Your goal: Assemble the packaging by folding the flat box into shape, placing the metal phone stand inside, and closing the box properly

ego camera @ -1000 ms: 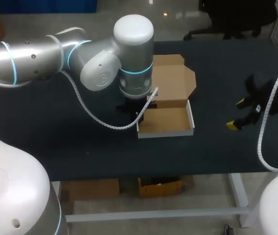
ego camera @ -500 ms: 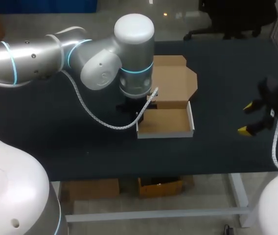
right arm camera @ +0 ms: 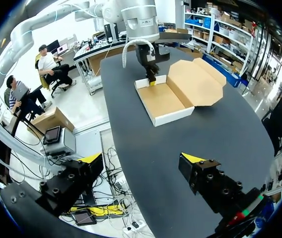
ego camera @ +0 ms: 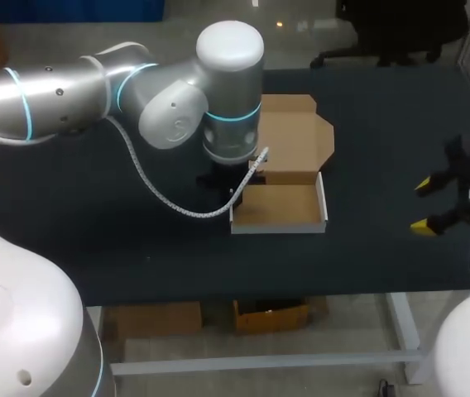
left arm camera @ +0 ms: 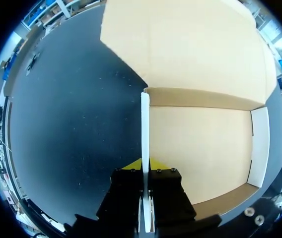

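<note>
OK, left fingers [left arm camera: 137,165] are pinched tight on the box's [left arm camera: 200,148] white side wall [left arm camera: 145,124]. One yellow tip sits on each side, w/ the wall standing upright btwn them. The brown floor of the tray lies just beside those fingers on one side of the wall, and bare dark desk [left arm camera: 71,139] on the other. Ahead of the fingers, past the tray's back wall, the lid [left arm camera: 180,44] is folded back open, its corners cut at an angle.

On the head cam my left arm [ego camera: 94,91] comes in from its side, wrist pointing straight down at the tray edge nearest that arm. The fingertips are hidden under the wrist in that view.

Right fingers [right arm camera: 194,158] are spread wide w/ nothing btwn them, hanging over the desk near its edge. The box [right arm camera: 163,101] is well apart from them, out ahead, w/ the left fingers clamped on its far end.
</note>
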You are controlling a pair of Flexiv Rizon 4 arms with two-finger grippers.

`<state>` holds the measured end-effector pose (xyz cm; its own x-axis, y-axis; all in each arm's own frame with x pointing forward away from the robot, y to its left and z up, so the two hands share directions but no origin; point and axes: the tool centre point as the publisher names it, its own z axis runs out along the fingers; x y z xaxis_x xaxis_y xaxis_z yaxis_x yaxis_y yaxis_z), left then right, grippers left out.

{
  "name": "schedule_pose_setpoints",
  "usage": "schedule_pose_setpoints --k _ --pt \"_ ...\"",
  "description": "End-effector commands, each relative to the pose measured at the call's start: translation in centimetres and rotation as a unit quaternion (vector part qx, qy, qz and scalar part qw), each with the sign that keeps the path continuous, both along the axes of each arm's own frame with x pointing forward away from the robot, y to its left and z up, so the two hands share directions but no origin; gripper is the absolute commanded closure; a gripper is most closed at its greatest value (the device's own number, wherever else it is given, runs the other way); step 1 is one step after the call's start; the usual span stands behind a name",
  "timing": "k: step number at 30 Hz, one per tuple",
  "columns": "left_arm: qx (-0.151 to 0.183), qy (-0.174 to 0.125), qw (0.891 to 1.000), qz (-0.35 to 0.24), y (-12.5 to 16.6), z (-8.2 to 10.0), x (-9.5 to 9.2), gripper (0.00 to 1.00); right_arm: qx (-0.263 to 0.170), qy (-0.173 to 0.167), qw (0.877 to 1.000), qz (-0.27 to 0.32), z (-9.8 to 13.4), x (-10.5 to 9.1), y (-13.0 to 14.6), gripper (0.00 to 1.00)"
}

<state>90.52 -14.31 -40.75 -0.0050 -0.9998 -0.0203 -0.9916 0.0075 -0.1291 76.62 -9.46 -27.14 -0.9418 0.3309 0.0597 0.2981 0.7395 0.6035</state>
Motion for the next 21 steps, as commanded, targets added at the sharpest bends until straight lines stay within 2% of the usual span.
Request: schedule_pose_setpoints --k 1,12,21 --pt "0.006 0.002 1.0 0.0 -0.33 -0.02 0.14 1.0 0.006 0.0 1.0 0.003 0.42 -0.38 -0.64 0.0" --pt "0.014 0.003 1.0 0.003 -0.33 -0.08 0.35 1.0 0.007 0.0 1.0 -0.02 0.54 -0.52 -1.13 0.0" --pt "0.072 -0.008 0.997 0.008 -0.21 -0.23 0.43 1.0 0.007 0.0 1.0 -0.02 0.54 -0.52 -1.13 0.0"
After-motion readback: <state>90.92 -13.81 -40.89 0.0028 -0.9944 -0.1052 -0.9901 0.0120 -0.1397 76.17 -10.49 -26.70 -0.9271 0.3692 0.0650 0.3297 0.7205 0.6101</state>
